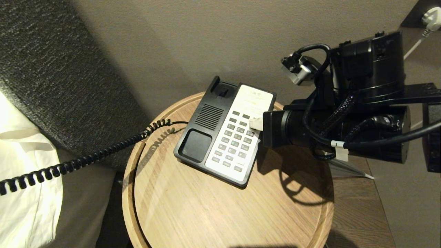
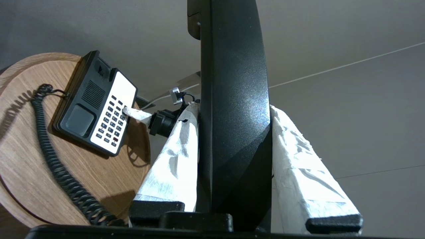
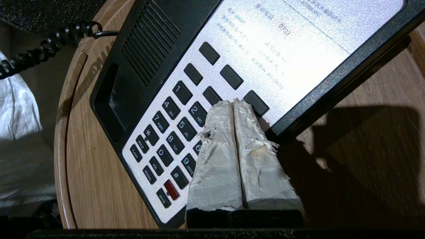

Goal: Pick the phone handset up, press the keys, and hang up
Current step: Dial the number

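The phone handset (image 2: 232, 66), long and glossy black, stands upright between the white-wrapped fingers (image 2: 172, 159) of my left gripper (image 2: 232, 108), which is shut on it, off the table's side and outside the head view. Its coiled cord (image 1: 86, 159) runs from the left to the phone base (image 1: 203, 119) on the round wooden table (image 1: 206, 206). My right gripper (image 3: 233, 103) is shut, fingers pressed together. Its tips (image 1: 254, 124) rest on the white keypad just right of the 2 key (image 3: 198, 112), at the upper rows of keys. The base's handset cradle (image 1: 194, 144) is bare.
A dark fabric headboard (image 1: 44, 69) and a white pillow (image 1: 24, 179) lie left of the table. A wall plug with a white cable (image 1: 430, 17) sits at the far right. The wooden floor shows below, beyond the table on the right, under my right arm.
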You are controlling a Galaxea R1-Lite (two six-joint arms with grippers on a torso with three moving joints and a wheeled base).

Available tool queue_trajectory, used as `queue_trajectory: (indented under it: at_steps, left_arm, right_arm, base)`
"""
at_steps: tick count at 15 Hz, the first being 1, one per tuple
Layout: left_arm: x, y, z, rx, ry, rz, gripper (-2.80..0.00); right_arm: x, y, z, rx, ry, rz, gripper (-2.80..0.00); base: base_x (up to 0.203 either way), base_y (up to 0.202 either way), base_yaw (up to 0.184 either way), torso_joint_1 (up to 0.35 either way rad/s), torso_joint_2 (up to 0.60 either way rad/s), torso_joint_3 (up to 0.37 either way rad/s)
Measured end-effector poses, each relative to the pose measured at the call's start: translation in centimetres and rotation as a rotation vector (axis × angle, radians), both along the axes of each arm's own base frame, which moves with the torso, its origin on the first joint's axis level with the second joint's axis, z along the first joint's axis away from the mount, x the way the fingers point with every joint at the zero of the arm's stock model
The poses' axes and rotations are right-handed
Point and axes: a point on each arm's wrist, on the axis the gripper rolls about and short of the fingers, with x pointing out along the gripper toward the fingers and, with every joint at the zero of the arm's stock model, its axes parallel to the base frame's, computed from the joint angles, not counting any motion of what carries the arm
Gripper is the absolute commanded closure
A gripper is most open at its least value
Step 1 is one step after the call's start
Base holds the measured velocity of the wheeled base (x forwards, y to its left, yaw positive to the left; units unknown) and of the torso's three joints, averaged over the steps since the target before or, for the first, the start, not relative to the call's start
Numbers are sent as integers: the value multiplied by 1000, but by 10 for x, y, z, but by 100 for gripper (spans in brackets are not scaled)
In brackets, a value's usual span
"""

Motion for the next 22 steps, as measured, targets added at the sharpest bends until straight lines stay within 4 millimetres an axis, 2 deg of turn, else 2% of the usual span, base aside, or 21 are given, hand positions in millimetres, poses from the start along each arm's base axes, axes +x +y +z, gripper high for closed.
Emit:
queue_trajectory:
  at_steps: [10, 22]
  left_arm:
    - [0, 1, -3, 2, 4, -5, 0]
    - [-2, 2, -5, 0, 3, -4, 0]
  right_arm:
    - [-10, -4, 6, 26, 41, 78, 0]
    - [-8, -2, -5, 0, 52, 72, 0]
  base:
    - [0, 0, 0, 0, 0, 0]
    - [0, 0, 0, 0, 0, 0]
